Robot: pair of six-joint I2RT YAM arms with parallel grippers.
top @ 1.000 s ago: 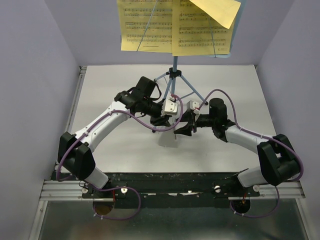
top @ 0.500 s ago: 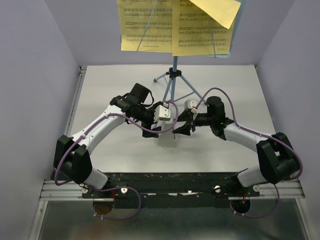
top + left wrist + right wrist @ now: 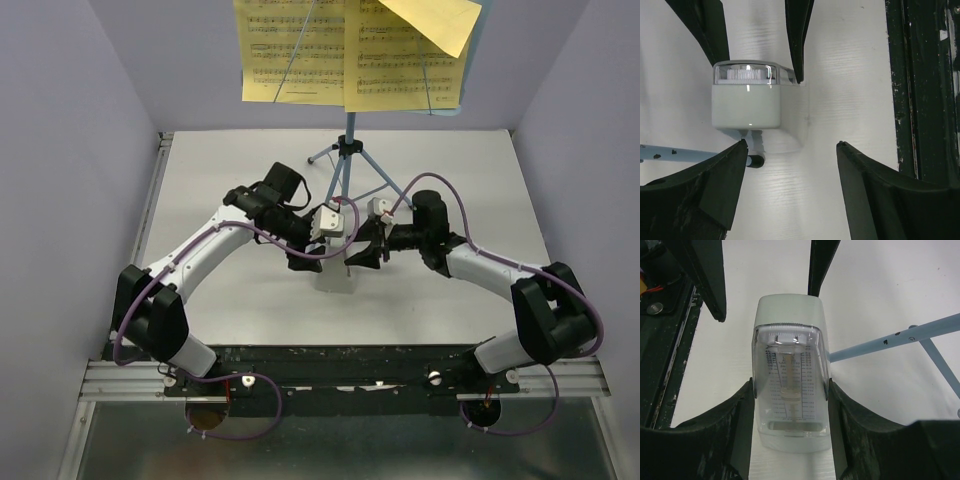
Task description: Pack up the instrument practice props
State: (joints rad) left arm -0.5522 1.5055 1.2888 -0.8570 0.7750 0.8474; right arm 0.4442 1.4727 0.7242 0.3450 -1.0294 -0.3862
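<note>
The whitish translucent plastic piece (image 3: 337, 278), a small metronome with a printed scale, stands on the white table between both grippers. In the right wrist view my right gripper (image 3: 790, 387) is shut on the piece (image 3: 790, 360), one finger on each side. My left gripper (image 3: 792, 145) is open and empty, just short of the piece (image 3: 746, 97). The light-blue music stand (image 3: 347, 150) stands behind on tripod legs; one leg (image 3: 890, 340) runs just behind the piece. Yellow sheet-music pages (image 3: 300, 50) rest on its desk at the top.
The dark metal rail of the table's near edge (image 3: 920, 100) lies well away from the left gripper. Lilac walls (image 3: 70, 150) close in the table on the left, right and back. The stand's leg tip with a black cap (image 3: 756, 160) touches the table by the left finger.
The left wrist has drawn back from the stand's legs toward the near left. The right gripper has stayed in place around the plastic piece.
</note>
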